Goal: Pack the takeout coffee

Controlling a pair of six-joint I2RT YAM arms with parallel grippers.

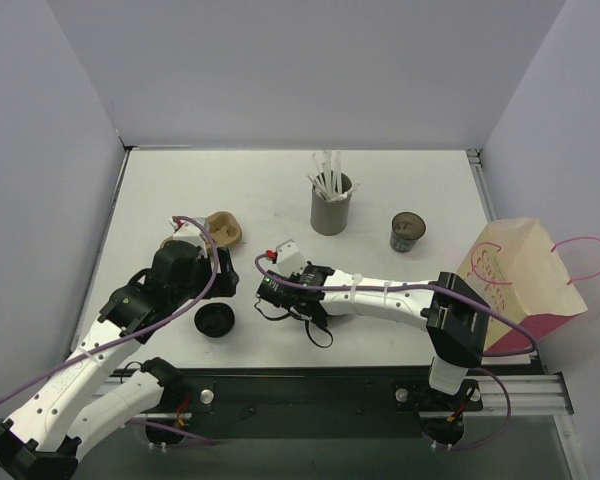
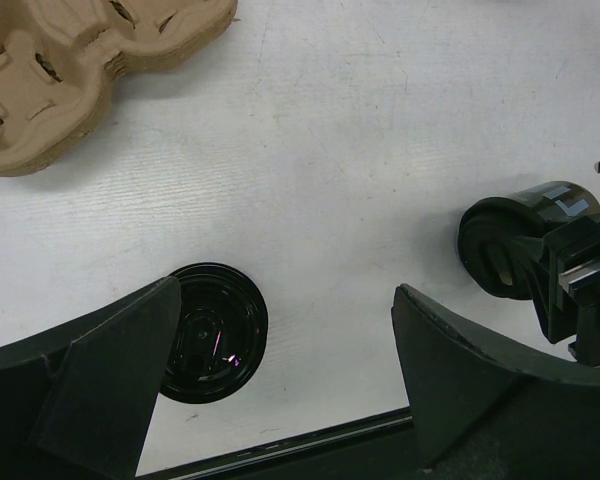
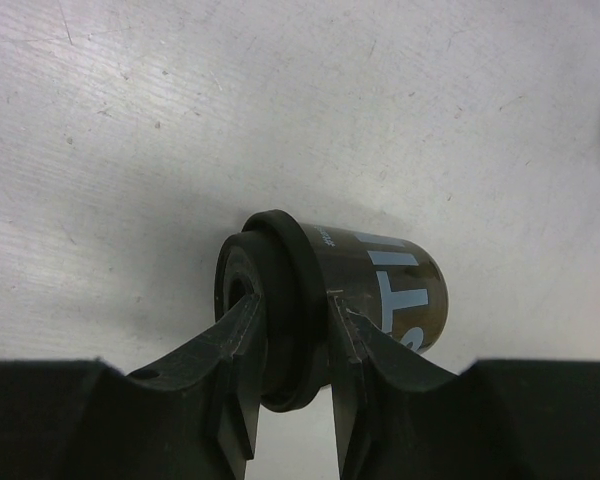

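Observation:
My right gripper [image 3: 295, 370] is shut on the takeout coffee [image 3: 380, 290], a short dark cup with pale lettering. The fingers pinch its black lid rim [image 3: 290, 300]. The cup is tipped on its side, low over the table. The top view shows this gripper [image 1: 273, 290] near the centre. The left wrist view shows the held cup [image 2: 530, 215] at the right. My left gripper [image 2: 280, 390] is open and empty, with a loose flat black lid [image 2: 212, 335] beside its left finger. A second dark cup [image 1: 408, 231], open, stands at the back right.
A cardboard cup carrier [image 1: 223, 229] lies behind the left gripper [image 1: 185, 268] and shows in the left wrist view [image 2: 40, 80]. A grey holder of white straws [image 1: 331, 205] stands at the back. A paper bag with pink handles [image 1: 520, 280] lies at the right edge. The loose lid [image 1: 215, 321] is near the front edge.

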